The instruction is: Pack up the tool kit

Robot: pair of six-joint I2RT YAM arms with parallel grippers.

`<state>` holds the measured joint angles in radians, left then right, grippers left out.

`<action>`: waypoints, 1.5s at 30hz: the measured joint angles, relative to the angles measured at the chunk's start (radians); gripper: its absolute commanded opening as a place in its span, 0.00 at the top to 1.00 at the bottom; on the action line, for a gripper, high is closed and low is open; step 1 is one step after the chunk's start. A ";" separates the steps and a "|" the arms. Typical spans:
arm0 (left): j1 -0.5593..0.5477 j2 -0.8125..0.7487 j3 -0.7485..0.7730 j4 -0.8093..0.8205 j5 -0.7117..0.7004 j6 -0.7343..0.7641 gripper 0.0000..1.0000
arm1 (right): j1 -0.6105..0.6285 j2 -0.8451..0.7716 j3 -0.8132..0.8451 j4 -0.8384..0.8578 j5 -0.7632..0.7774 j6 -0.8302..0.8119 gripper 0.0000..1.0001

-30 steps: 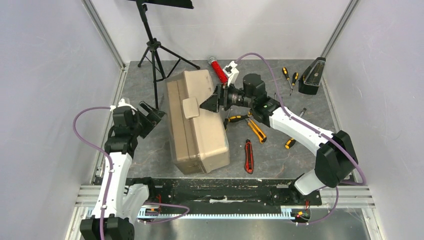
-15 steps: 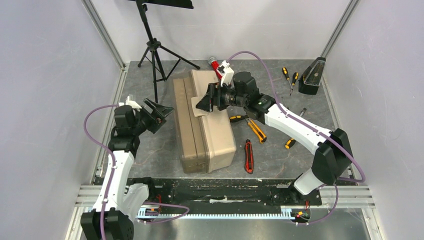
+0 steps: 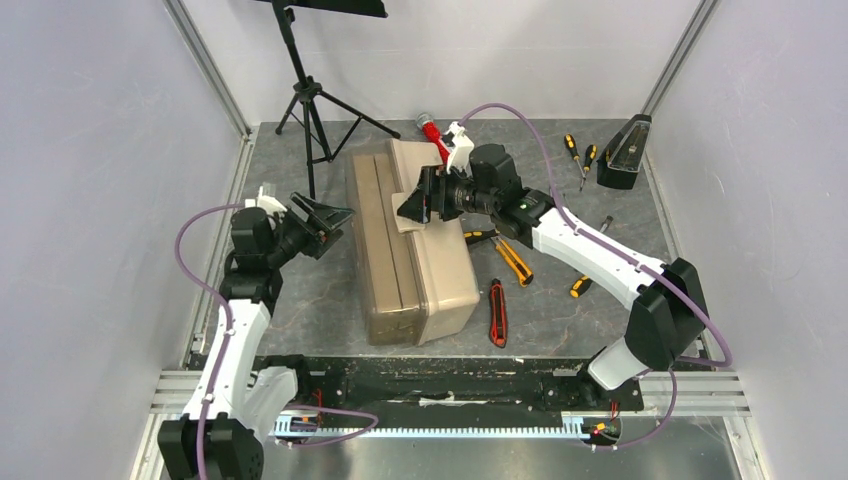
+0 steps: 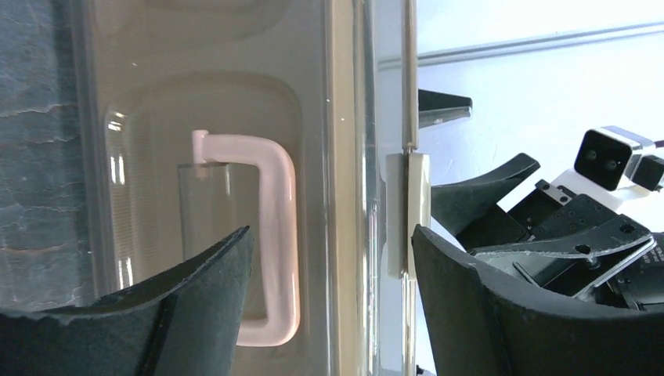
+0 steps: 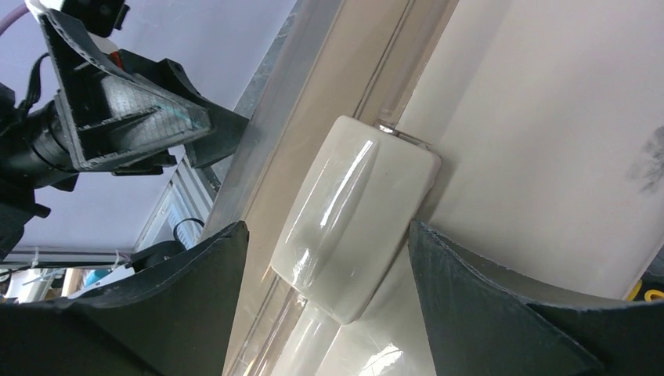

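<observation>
**Toolbox on edge, both claws wide, tools loose on table**

One toolbox, translucent tan, shut, in the middle of the table. It stands on a long edge, long axis near to far, seam on top. One cream latch sits on that seam. One cream U-shaped handle is on the face turned toward the left arm.

The right gripper is at the far half of the box top, jaws wide, straddling the latch. In the right wrist view one finger lies against the latch edge and the other shows a thin gap. No clamp is visible.

The left gripper is just left of the box and apart from it, jaws wide, nothing between them. It points at the handle face.

Loose tools lie right of the box, all on the table:
- Two utility knives: the orange knife near the box, the red knife nearer the front edge.
- Four black-orange screwdrivers: the first screwdriver just beside the box under the right arm, a stubby screwdriver right of the knives, and a far pair lying side by side.
- One small item is partly hidden by the right arm; cannot tell what it is.

Other things: one red cylinder behind the right wrist, one black metronome in the far right corner, one black tripod stand at far left.
</observation>
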<state>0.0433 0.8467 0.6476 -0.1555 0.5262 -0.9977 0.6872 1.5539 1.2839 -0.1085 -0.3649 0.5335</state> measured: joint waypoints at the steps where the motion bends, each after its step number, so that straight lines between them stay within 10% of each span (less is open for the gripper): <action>1: -0.010 0.008 0.000 0.006 0.001 -0.003 0.23 | 0.000 0.000 -0.002 0.003 -0.003 0.002 0.23; 21: -0.168 0.116 0.016 0.066 -0.115 -0.005 0.65 | -0.115 -0.033 -0.350 0.625 -0.200 0.404 0.36; 45: -0.192 0.104 -0.014 0.132 -0.151 -0.009 0.78 | -0.127 0.075 -0.563 1.248 -0.350 0.843 0.62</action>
<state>-0.1482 0.9508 0.6331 -0.0238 0.3756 -1.0065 0.5602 1.6287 0.7212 1.1397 -0.7147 1.3769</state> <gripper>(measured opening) 0.671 0.380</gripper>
